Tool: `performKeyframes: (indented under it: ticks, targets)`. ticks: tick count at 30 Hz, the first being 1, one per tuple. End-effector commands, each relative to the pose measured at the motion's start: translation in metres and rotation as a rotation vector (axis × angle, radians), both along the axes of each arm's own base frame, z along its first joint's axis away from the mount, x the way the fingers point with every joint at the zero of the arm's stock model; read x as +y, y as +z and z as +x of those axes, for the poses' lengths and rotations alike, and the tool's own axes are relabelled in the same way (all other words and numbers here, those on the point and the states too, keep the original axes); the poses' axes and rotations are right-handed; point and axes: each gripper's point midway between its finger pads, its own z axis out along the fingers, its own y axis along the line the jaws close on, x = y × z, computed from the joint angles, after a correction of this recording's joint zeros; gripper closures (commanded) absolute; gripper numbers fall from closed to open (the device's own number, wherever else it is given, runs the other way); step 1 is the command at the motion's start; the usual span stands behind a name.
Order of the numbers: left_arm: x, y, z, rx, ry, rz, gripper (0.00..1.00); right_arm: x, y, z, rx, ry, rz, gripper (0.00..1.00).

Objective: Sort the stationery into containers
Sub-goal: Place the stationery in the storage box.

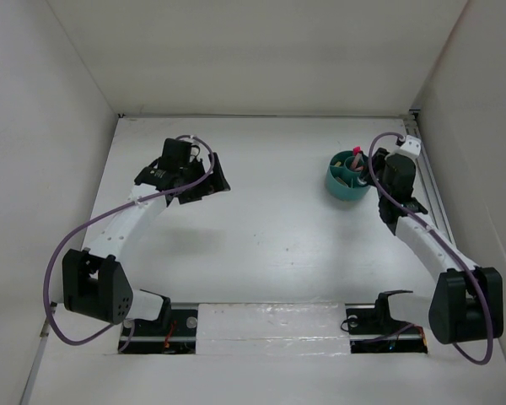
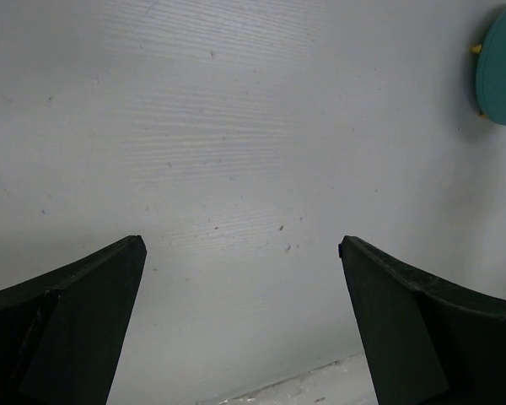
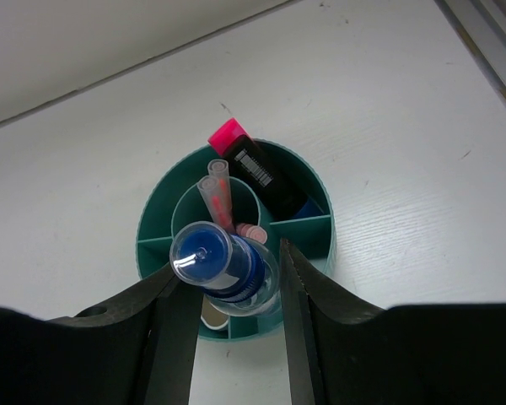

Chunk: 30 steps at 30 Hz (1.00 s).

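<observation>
My right gripper (image 3: 228, 261) is shut on the clear blue-capped tube (image 3: 215, 266), which stands upright over the near side of the round teal bowl (image 3: 316, 190). Inside the bowl, a black marker with a pink cap (image 3: 253, 164) leans in a far compartment above a blue cap (image 3: 299, 209). Thin pink pens (image 3: 218, 194) stand in the middle ring, and a tan piece (image 3: 211, 314) shows in a near compartment. From above, the bowl (image 1: 341, 187) sits at the back right with the right gripper (image 1: 373, 173) beside it. My left gripper (image 1: 207, 187) hovers open over bare table, far left of the bowl.
In the left wrist view the left gripper (image 2: 240, 245) has only white table between its fingers, and the bowl's teal edge (image 2: 502, 67) shows at the top right. White walls enclose the table. A metal rail (image 1: 430, 181) runs along the right edge.
</observation>
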Motion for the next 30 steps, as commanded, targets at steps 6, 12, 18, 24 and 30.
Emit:
performKeyframes:
  ticks: [6, 12, 18, 24, 30]
  targets:
    - [-0.004, 0.008, -0.001, -0.039, -0.034, -0.022, 0.0, -0.001, 0.039, 0.018, -0.133, -0.003, -0.006, 1.0]
    - [-0.004, 0.008, -0.001, -0.039, -0.034, -0.022, 0.0, -0.001, 0.025, 0.021, -0.104, -0.003, -0.008, 1.0]
    - [-0.006, 0.008, -0.002, -0.037, -0.04, -0.028, 0.0, -0.001, 0.016, 0.018, -0.085, -0.003, -0.009, 0.95]
    - [-0.007, 0.009, -0.003, -0.038, -0.053, -0.03, 0.0, -0.001, 0.012, 0.019, -0.075, 0.0, -0.019, 0.87]
    - [-0.006, 0.012, -0.003, -0.047, -0.053, -0.032, 0.0, -0.002, 0.008, 0.02, -0.064, 0.002, -0.029, 0.78]
